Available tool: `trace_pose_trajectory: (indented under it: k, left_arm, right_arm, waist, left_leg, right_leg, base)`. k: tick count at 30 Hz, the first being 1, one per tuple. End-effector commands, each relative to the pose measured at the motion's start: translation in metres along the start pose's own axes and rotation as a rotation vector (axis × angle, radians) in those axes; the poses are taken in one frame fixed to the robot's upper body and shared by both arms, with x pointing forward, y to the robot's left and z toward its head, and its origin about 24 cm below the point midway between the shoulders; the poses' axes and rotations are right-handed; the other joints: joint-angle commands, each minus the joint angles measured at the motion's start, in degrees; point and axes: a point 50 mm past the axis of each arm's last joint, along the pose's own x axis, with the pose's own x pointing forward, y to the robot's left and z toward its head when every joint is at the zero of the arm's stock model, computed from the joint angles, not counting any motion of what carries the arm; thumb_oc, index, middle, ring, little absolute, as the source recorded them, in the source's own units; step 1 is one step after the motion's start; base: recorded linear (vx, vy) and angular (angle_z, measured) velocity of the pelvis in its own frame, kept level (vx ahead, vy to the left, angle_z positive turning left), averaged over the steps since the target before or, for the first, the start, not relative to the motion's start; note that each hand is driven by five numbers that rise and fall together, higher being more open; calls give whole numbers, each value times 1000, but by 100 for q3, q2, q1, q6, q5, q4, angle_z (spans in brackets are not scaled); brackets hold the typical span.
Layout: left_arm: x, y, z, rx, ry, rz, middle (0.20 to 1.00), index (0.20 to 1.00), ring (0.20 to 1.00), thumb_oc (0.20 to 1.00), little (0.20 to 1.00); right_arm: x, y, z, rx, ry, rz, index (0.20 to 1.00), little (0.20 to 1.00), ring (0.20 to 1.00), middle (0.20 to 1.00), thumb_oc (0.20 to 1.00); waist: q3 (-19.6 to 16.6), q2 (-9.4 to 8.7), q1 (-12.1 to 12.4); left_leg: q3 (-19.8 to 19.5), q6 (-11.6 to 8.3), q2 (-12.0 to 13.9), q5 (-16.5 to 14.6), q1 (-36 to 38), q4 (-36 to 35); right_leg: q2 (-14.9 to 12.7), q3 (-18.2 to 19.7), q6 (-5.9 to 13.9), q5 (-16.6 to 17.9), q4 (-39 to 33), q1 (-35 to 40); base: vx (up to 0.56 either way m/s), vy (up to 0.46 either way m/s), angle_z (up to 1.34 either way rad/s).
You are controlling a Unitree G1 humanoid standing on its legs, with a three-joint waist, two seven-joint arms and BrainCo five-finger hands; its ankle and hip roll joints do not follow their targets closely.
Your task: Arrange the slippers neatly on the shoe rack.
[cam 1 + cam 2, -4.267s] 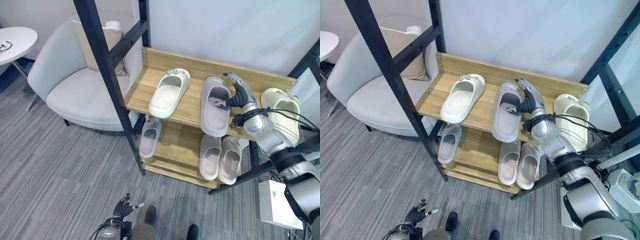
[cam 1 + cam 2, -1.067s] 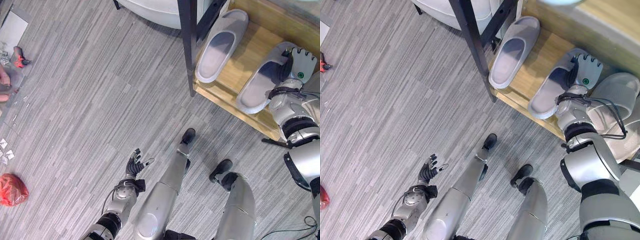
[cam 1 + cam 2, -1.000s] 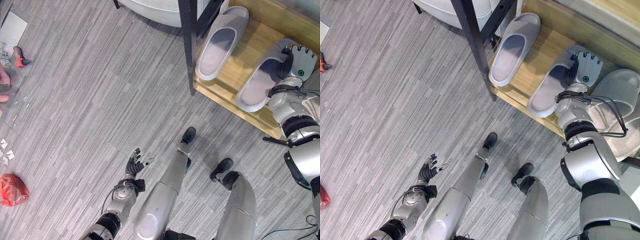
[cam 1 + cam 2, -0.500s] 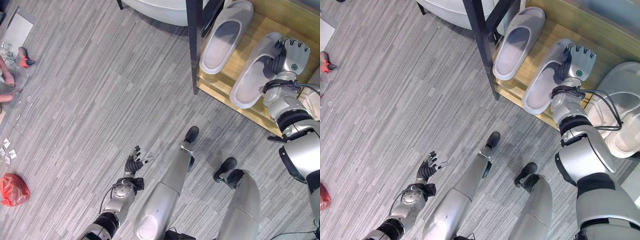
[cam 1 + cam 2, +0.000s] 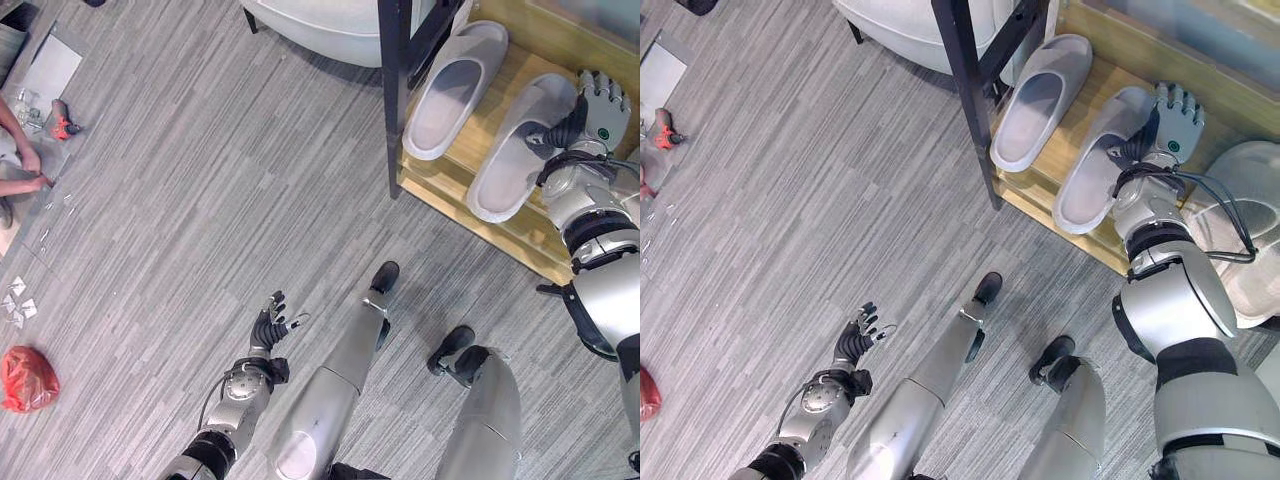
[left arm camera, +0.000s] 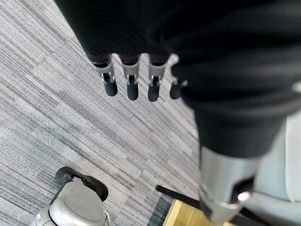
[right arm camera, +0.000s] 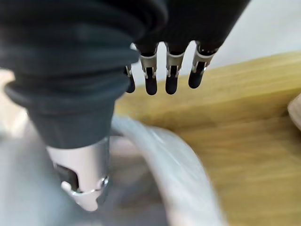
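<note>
Two grey slippers lie side by side on the rack's lower wooden shelf (image 5: 437, 176), toes toward the back. My right hand (image 5: 598, 104) is at the strap end of the right slipper (image 5: 515, 155). Its fingers point level toward the shelf's back, past the strap and its thumb (image 5: 1129, 151) rests against the strap. In the right wrist view the straight fingertips (image 7: 172, 81) hang over the bare wood, with the grey slipper (image 7: 160, 160) beside the thumb. The left slipper (image 5: 455, 88) lies untouched. My left hand (image 5: 268, 329) hangs low over the floor, fingers relaxed and holding nothing.
A black rack post (image 5: 394, 85) stands left of the slippers, with a white armchair (image 5: 320, 18) behind it. Pale slippers (image 5: 1248, 235) lie at the shelf's right end. A person's hand (image 5: 22, 183), small items and a red bag (image 5: 25, 378) are on the floor at far left.
The view dropped from the top shelf to the lower shelf. The grey slipper went from the top shelf to beside the lower left one. My right hand's fingers have straightened off the strap.
</note>
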Motion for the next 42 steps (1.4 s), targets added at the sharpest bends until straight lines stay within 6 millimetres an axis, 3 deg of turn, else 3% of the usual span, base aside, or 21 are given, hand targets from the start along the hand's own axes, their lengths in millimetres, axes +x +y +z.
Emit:
trace_pose_trajectory:
  k: [1, 2, 3, 7, 11, 12, 14, 19, 27, 35, 40, 42]
  left_arm:
    - [1, 13, -2, -26, 12, 62, 1000, 1000, 1000, 1000, 1000]
    - [3, 13, -2, -35, 15, 68, 1000, 1000, 1000, 1000, 1000]
    - [5, 13, -1, -50, 24, 82, 1000, 1000, 1000, 1000, 1000]
    - [6, 16, -6, -59, 59, 91, 1000, 1000, 1000, 1000, 1000]
    - [7, 19, -8, -57, 72, 97, 1000, 1000, 1000, 1000, 1000]
    - [9, 20, -8, -66, 75, 118, 1000, 1000, 1000, 1000, 1000]
    - [9, 20, -8, -66, 75, 118, 1000, 1000, 1000, 1000, 1000]
    - [10, 21, -9, -78, 81, 143, 1000, 1000, 1000, 1000, 1000]
    - [15, 20, -2, -80, 56, 150, 1000, 1000, 1000, 1000, 1000]
    - [16, 22, 1, -86, 50, 154, 1000, 1000, 1000, 1000, 1000]
    - [20, 21, 7, -82, 37, 143, 1000, 1000, 1000, 1000, 1000]
    - [21, 23, 9, -72, 38, 129, 1000, 1000, 1000, 1000, 1000]
  right_arm:
    - [2, -18, 19, 109, -107, -134, 1000, 1000, 1000, 1000, 1000]
    - [-3, -13, 28, 167, -130, -123, 1000, 1000, 1000, 1000, 1000]
    - [-16, -1, 45, 414, -108, -61, 1000, 1000, 1000, 1000, 1000]
    - [-46, 33, 46, 866, 91, 69, 1000, 1000, 1000, 1000, 1000]
    - [-58, 48, 40, 922, 169, 98, 1000, 1000, 1000, 1000, 1000]
    - [-71, 59, 36, 976, 234, 118, 1000, 1000, 1000, 1000, 1000]
    - [-72, 60, 36, 976, 234, 118, 1000, 1000, 1000, 1000, 1000]
    - [-104, 86, 34, 1015, 320, 209, 1000, 1000, 1000, 1000, 1000]
    - [-108, 89, 39, 968, 286, 246, 1000, 1000, 1000, 1000, 1000]
    - [-96, 84, 46, 1084, 332, 218, 1000, 1000, 1000, 1000, 1000]
    - [-82, 76, 61, 1354, 427, 176, 1000, 1000, 1000, 1000, 1000]
    - [-69, 72, 67, 1623, 572, 114, 1000, 1000, 1000, 1000, 1000]
  waist:
    - [24, -77, -61]
    - [33, -87, -107]
    - [56, -96, -184]
    - [116, -80, -269]
    - [142, -71, -290]
    - [178, -56, -324]
    - [175, -58, -324]
    - [223, -42, -379]
    - [223, -78, -437]
    - [255, -78, -434]
    - [262, -31, -381]
    - [263, 29, -285]
  left_leg:
    - [79, 135, 206, -1007, 201, 423]
    - [94, 136, 216, -1013, 220, 410]
    - [105, 142, 228, -1022, 241, 401]
    - [153, 163, 239, -1037, 292, 393]
    - [173, 167, 269, -1043, 274, 415]
    - [203, 170, 282, -1034, 257, 414]
    - [204, 170, 283, -1034, 256, 413]
    - [233, 183, 305, -1019, 294, 374]
    - [259, 184, 318, -997, 335, 313]
    - [295, 193, 324, -1000, 312, 308]
    - [290, 193, 322, -1020, 257, 352]
    - [282, 184, 302, -1040, 215, 396]
  right_leg:
    - [126, 279, 117, 78, -721, 629]
    - [131, 280, 122, 93, -743, 645]
    - [138, 253, 124, 95, -788, 703]
    - [153, 235, 136, 92, -824, 766]
    - [167, 240, 129, 89, -830, 760]
    - [177, 254, 127, 92, -831, 724]
    - [177, 255, 127, 93, -831, 722]
    - [200, 292, 155, 138, -867, 721]
    - [204, 294, 166, 174, -941, 773]
    - [232, 337, 185, 207, -989, 753]
    - [229, 359, 192, 175, -935, 682]
    - [220, 351, 198, 133, -897, 645]
  base:
    - [16, 10, -8]
    - [22, 14, -5]
    - [15, 12, -4]
    - [7, 10, -9]
    - [0, 4, -1]
    - [0, 0, 0]
    - [0, 0, 0]
    - [2, 9, -4]
    - [-1, 2, -2]
    - [-2, 0, -2]
    - [0, 0, 0]
    - [0, 0, 0]
